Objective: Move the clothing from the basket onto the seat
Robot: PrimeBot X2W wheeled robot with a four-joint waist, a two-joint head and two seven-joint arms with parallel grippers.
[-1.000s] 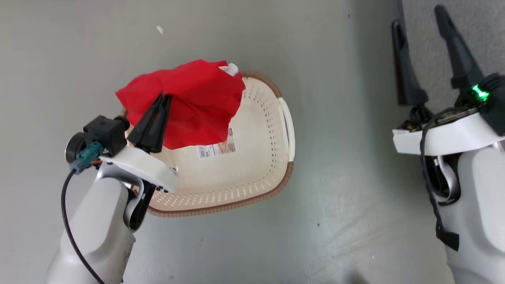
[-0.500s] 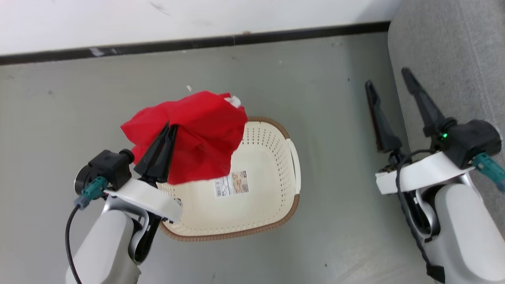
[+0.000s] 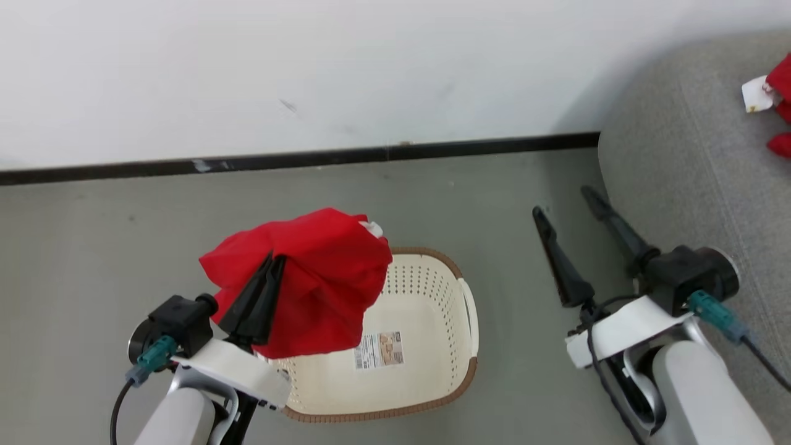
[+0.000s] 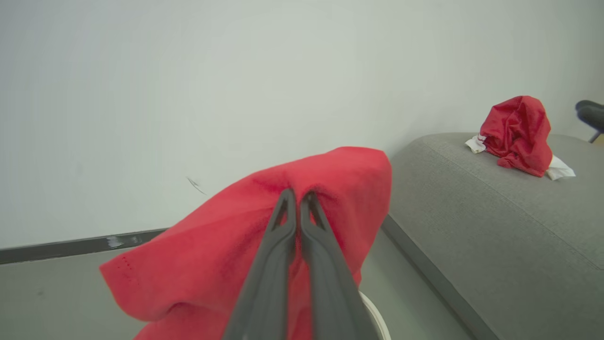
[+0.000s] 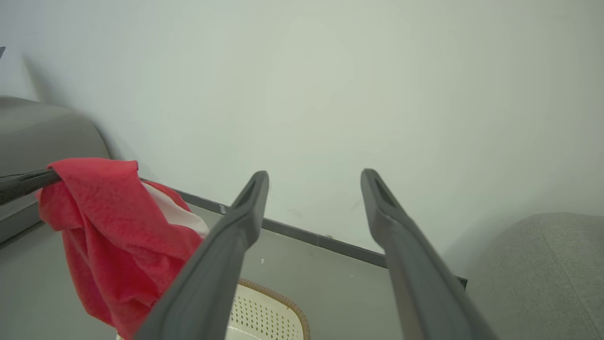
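Note:
My left gripper (image 3: 277,258) is shut on a red garment (image 3: 309,278) with a white part and holds it in the air above the left end of the cream basket (image 3: 432,346); its tips (image 4: 297,194) pinch the cloth near the top. The hanging cloth (image 5: 108,236) also shows in the right wrist view. The basket's bottom shows a label (image 3: 378,350) and no cloth. A second red garment with white parts (image 4: 519,134) lies on the grey sofa (image 3: 692,185), at its far end (image 3: 775,99). My right gripper (image 3: 565,204) stands open and bare beside the sofa's edge.
A white wall with a black skirting strip (image 3: 296,159) runs behind the basket. Grey floor (image 3: 93,247) surrounds the basket. The sofa's rounded side (image 4: 472,226) rises on the right, close to my right arm.
The head camera has tilted up, bringing the wall and the sofa's far garment into view. The left gripper still holds the red garment above the basket; the right stays open.

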